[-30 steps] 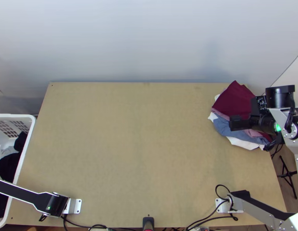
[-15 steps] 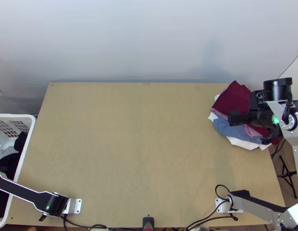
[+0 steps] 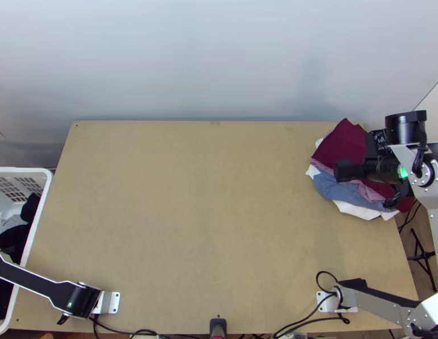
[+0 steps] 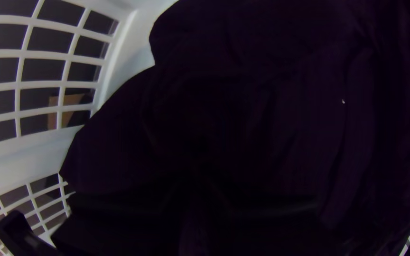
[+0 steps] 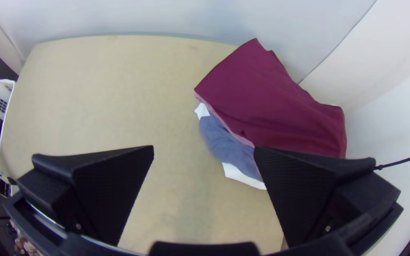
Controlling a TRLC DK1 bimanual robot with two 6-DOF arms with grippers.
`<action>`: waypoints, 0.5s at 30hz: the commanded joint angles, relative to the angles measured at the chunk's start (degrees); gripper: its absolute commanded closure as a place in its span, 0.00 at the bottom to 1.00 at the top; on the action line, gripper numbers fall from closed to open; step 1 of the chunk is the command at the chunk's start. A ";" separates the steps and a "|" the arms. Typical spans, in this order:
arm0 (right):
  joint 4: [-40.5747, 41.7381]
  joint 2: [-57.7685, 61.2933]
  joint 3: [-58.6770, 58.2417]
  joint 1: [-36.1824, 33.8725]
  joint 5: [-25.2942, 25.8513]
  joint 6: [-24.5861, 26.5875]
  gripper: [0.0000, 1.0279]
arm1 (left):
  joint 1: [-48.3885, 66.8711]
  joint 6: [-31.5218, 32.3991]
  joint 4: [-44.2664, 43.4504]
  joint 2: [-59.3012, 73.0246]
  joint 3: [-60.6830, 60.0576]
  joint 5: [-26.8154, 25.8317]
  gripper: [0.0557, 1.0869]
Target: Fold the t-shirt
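Right gripper (image 3: 341, 171) — slightly nearer the wall (image 3: 219, 56)

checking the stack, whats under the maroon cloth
Edges of pink cloth, blue cloth and white cloth stick out from under the maroon cloth; the rest of them, and anything else beneath, is covered.

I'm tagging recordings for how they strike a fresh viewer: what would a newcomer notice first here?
Probably the dark red cloth on top of the pile of clothes at the table's far right corner. Next, the right gripper, open wide and seen over that pile from above. Then, at the left edge, the white basket with dark clothes in it.
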State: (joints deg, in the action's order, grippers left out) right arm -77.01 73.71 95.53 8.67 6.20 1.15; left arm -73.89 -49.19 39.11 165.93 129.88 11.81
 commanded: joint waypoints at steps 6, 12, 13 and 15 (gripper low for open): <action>0.02 0.12 0.10 0.12 -0.04 0.08 0.05 | -0.29 2.69 0.97 -2.01 0.02 -0.48 0.96; 0.02 0.12 0.36 0.12 -0.04 0.08 0.05 | -0.20 9.37 11.16 -11.33 0.02 -9.00 0.96; 0.02 0.12 0.36 0.21 -0.04 0.08 0.05 | -0.20 10.52 13.18 -13.44 0.02 -11.02 0.96; 0.28 0.12 0.36 0.21 -0.04 0.08 0.05 | -0.03 12.63 18.19 -18.36 -0.16 -16.03 0.96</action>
State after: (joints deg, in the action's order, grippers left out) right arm -76.99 73.82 95.74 8.78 6.17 1.28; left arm -74.11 -42.37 46.89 158.28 129.88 5.72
